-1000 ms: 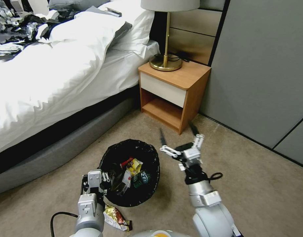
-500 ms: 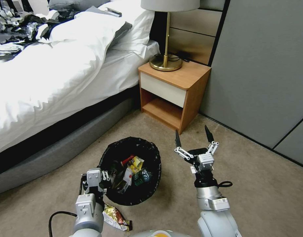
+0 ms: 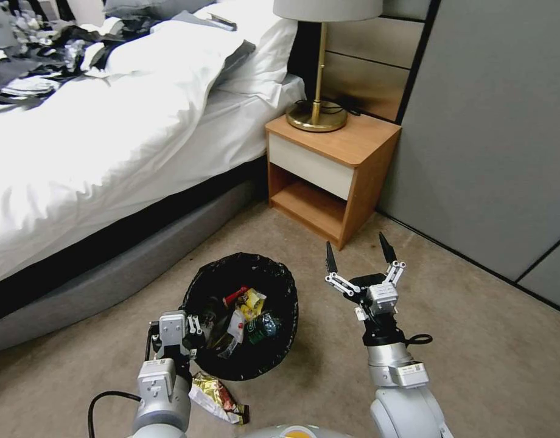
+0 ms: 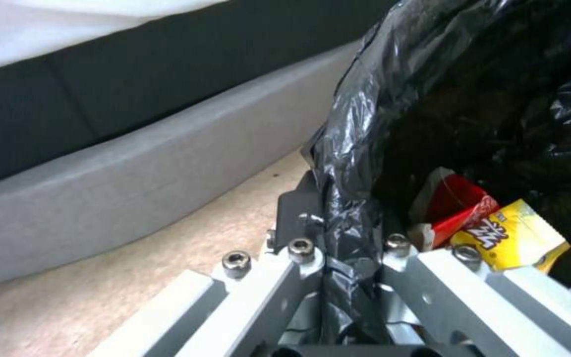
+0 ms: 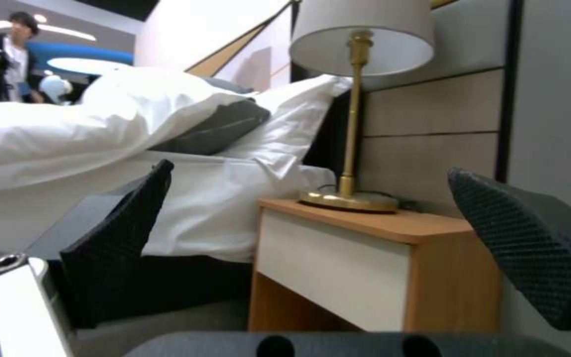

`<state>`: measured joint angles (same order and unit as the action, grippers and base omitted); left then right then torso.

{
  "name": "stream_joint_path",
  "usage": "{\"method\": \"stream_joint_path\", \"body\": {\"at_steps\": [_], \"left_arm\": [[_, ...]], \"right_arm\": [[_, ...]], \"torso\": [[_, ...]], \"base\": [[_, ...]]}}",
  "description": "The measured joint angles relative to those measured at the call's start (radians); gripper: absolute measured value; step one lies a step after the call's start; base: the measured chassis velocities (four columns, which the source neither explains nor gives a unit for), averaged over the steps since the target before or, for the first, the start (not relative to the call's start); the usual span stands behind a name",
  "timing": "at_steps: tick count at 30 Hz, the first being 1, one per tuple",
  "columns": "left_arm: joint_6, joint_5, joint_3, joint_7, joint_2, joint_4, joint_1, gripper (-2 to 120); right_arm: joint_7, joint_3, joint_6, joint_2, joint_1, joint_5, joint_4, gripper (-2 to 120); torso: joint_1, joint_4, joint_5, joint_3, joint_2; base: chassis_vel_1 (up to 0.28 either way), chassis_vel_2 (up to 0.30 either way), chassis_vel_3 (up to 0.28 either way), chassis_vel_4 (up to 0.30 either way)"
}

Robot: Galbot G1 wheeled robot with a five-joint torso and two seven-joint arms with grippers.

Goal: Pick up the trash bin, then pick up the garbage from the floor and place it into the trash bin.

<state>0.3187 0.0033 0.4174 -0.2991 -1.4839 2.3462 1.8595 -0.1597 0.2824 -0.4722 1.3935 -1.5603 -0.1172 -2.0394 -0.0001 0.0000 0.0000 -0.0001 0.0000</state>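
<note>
A: What's moved since a sec ago?

B: Right gripper (image 3: pixel 358 253) swung from above the bin's rim to 3 o'clock of it, now clear of it over carpet, both black textured tips spread wide. Camera shifted too.

A: Left gripper (image 3: pixel 193 326)?

B: Pinching the trash bin (image 3: pixel 280 292) at its 8 o'clock rim, crinkled glossy black liner squeezed btw the fingers.

A: Garbage?

B: Inside: 1 red packet (image 4: pixel 456 204), 1 yellow wrapper (image 4: pixel 507 239), 1 small green-labelled bottle (image 3: pixel 259 325). 1 shiny wrapper (image 3: pixel 216 396) on the floor at the bin's 7 o'clock.
</note>
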Motion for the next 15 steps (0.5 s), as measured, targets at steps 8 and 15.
{"method": "stream_joint_path", "body": {"at_steps": [8,15], "left_arm": [[0.005,0.000,0.001,0.000,0.000,0.005,0.000,1],[0.007,0.000,0.002,0.000,0.000,0.015,0.003,1]], "right_arm": [[-0.016,0.000,0.016,0.002,0.006,0.000,0.003,100],[-0.013,0.001,0.019,-0.001,0.007,-0.002,0.003,100]], "torso": [[0.000,0.0000,0.0000,0.000,0.000],[0.000,0.0001,0.0000,0.000,0.000]], "base": [[0.080,0.089,0.097,0.081],[0.113,0.119,0.124,0.108]]}}
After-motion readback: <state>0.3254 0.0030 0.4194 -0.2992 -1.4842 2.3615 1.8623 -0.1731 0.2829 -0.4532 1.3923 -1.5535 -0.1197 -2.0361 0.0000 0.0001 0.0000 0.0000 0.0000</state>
